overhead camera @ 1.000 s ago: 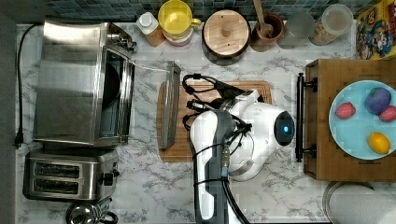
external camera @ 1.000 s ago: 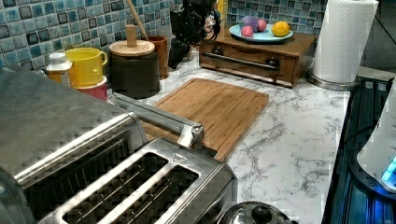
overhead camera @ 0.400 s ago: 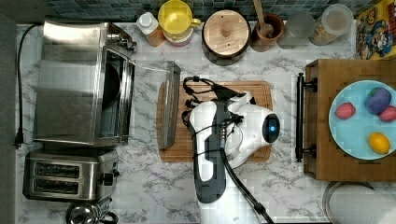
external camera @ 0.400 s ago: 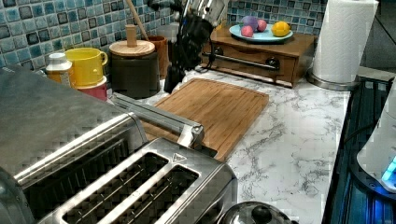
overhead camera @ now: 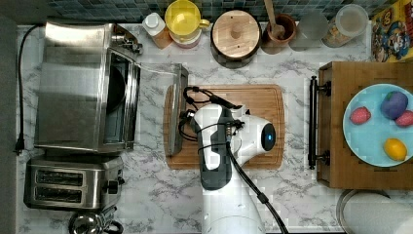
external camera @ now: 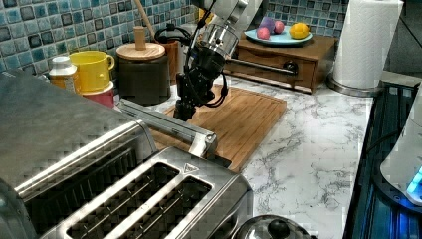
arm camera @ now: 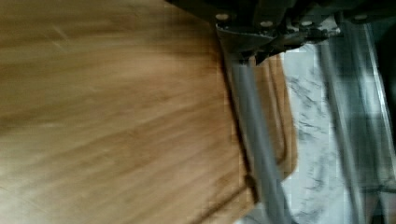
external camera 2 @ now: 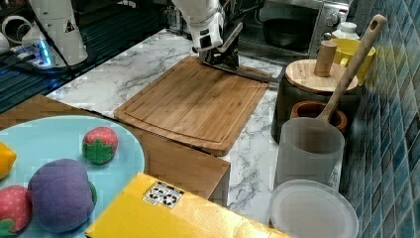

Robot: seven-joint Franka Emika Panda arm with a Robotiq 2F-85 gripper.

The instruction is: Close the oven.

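Brushed steel oven [overhead camera: 73,85], wooden board [overhead camera: 258,105], marble counter [overhead camera: 156,195].

The oven [overhead camera: 83,87] is a large boxy stainless-steel appliance at the top view's left, on the marble counter, with a black cord running down its far left side. Its glass-paned door [overhead camera: 158,105] hangs fully open, lying about flat, and its metal handle bar [external camera: 166,122] reaches over the wooden board's edge. Something dark, perhaps a pan, sits inside.
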